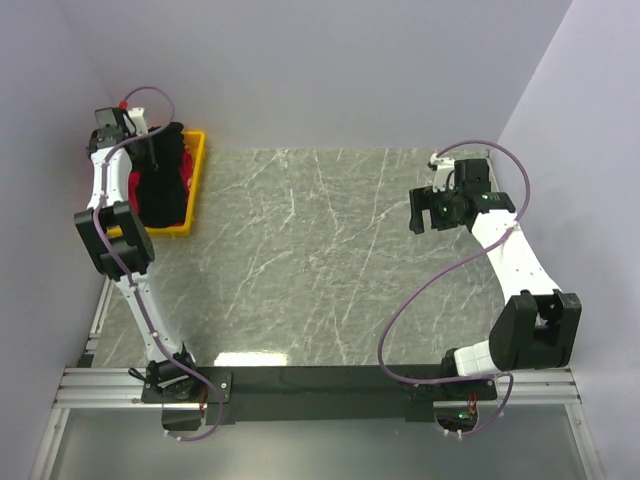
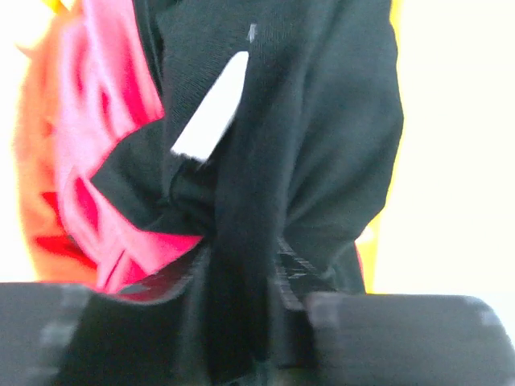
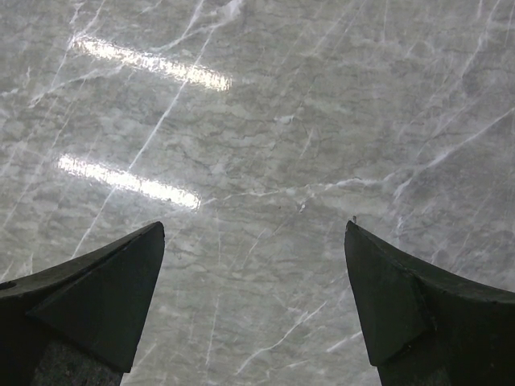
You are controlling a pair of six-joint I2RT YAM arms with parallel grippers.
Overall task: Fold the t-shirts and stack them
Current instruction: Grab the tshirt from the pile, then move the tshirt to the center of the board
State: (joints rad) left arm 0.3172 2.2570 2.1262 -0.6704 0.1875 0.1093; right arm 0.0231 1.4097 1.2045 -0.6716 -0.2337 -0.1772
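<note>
The step in hand looked like lifting the black t-shirt [image 2: 322, 121] out of the yellow crate [image 1: 197, 180] at the far left of the marble table [image 1: 300, 250]. The left gripper [image 2: 241, 322] was pinched on a thick bunch of that black cloth, a white label [image 2: 213, 108] showing just above the hold.

To do it well, I would judge a slow, straight lift best, since the magenta-pink t-shirts [image 2: 88, 121] lay tangled against the black one and could be dragged out with it (a fold of pink was wrapped right under the black bunch). Once clear of the rim, the shirt should be carried right, to the open marble, and spread flat.

The left arm was stretched far and left, its wrist turned down into the crate. The right arm was bent at the right side, its wrist held over bare marble, well apart from the crate; the right gripper [image 3: 253, 297] had its fingers spread wide and held nothing.
</note>
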